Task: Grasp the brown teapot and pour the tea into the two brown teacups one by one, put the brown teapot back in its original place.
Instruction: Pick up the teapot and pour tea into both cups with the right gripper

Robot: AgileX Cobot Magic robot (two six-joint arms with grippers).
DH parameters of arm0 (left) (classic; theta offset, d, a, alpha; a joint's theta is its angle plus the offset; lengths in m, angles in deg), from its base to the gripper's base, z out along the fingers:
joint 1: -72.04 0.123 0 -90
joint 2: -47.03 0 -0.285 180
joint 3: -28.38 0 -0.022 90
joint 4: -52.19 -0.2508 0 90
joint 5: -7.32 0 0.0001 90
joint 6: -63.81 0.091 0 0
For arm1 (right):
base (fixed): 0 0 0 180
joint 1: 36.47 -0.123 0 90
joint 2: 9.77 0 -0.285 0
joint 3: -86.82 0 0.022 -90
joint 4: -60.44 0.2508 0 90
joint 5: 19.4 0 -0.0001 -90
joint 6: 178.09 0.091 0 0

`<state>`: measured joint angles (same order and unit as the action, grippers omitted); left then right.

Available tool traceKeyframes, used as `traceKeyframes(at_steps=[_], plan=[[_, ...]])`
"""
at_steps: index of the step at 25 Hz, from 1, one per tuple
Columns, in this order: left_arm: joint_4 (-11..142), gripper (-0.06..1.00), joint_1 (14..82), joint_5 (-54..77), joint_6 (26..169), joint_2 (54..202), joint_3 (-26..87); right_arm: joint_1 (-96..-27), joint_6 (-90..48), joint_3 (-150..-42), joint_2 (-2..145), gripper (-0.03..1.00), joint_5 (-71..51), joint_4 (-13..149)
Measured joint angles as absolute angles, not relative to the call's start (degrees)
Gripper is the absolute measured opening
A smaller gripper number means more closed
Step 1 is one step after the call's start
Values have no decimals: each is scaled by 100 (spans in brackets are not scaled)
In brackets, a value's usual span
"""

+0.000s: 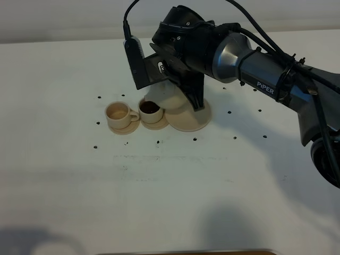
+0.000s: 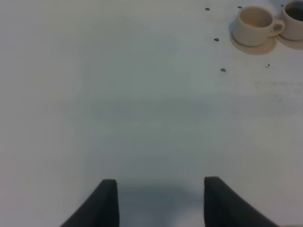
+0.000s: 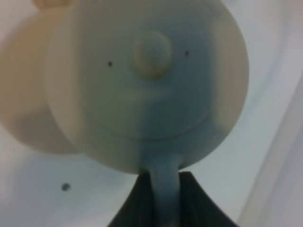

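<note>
The brown teapot (image 3: 147, 90) was gripped by its loop handle, which was clamped between the closed fingers of the right gripper (image 3: 163, 189). In the right wrist view it was seen from above and blurred, with the knobbed lid seated on it. In the high view most of it was hidden behind the right arm (image 1: 255, 69), which was stretched in from the right edge of the table (image 1: 170, 202) toward the middle of the far half. The pot was placed over the side of the wide saucer plate (image 1: 180, 123) nearest the cups; whether it touched the plate could not be told. Just beside that plate, toward the left edge, the dark-filled teacup (image 1: 150, 108) was stood on its small saucer. Next to it, on another saucer, was the pale teacup (image 1: 118, 112), its inside showing light. The left gripper (image 2: 161, 181) was held over bare table well apart from the cups, its jaws parted, with nothing between them.
</note>
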<state>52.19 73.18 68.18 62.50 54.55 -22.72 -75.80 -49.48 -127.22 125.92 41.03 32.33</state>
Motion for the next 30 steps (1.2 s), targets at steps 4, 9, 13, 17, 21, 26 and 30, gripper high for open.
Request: traceKeyframes(at_steps=[4, 9, 13, 17, 21, 26, 30], plan=[[5219, 48, 7318, 6818, 6250, 5455, -2272, -7580, -4679, -12722, 12592, 8, 4177, 3343], [5219, 48, 7318, 6818, 6250, 5455, -2272, -7540, -4317, -12722, 12601, 8, 4226, 3713], [5219, 48, 7318, 6818, 6250, 5455, -2272, -7494, -3909, -12722, 12409, 8, 4301, 4036], [5219, 48, 7318, 6818, 6250, 5455, -2272, -7469, -3316, -12726, 12065, 8, 4638, 4235], [5219, 48, 7318, 6818, 6250, 5455, -2272, -7469, -2978, -12728, 11983, 8, 5052, 4661], [5219, 48, 7318, 6818, 6250, 5455, -2272, -7469, -2879, -12728, 11983, 8, 5090, 5534], [5219, 48, 7318, 6818, 6250, 5455, -2272, -7469, -2687, -12728, 11983, 8, 5095, 5929]])
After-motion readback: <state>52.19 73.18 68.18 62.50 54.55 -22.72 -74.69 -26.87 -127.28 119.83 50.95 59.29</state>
